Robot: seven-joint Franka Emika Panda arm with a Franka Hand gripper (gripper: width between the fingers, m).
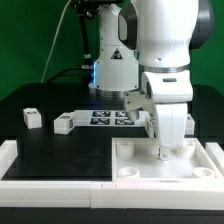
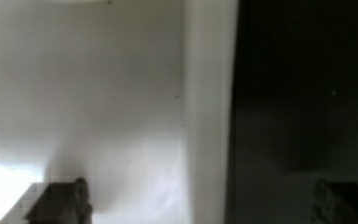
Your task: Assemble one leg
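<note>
Two small white legs lie on the black table at the exterior view's left, one (image 1: pixel 32 118) farther left and one (image 1: pixel 63 124) nearer the marker board (image 1: pixel 105 118). The big white square panel (image 1: pixel 190 160) with round corner sockets lies at the front right. My gripper (image 1: pixel 165 148) hangs low over the panel's far middle part. In the wrist view the gripper (image 2: pixel 201 192) is open, its dark fingertips (image 2: pixel 55 200) stand wide apart with the panel's edge between them. Below them are the blurred white panel (image 2: pixel 105 110) and the black table (image 2: pixel 309 100).
A raised white border (image 1: pixel 50 168) runs along the table's front and left edges. The arm's white body (image 1: pixel 165 50) stands above the panel and hides part of the marker board and the table behind it.
</note>
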